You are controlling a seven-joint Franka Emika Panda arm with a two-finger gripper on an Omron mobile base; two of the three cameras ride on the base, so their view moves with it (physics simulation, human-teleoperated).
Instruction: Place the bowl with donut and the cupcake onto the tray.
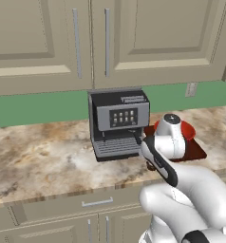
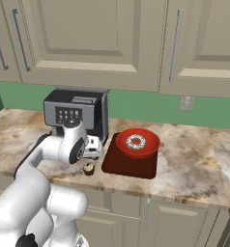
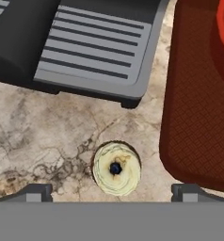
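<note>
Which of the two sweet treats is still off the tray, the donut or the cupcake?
The cupcake: it stands on the bare counter beside the tray, under the open gripper. The donut lies in the red bowl, which sits on the tray.

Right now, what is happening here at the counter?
The robot's open claw hangs over the cupcake, which stands on the counter between the coffee machine and the tray. The red bowl with the donut already sits on the tray. The cupcake is not yet gripped.
</note>
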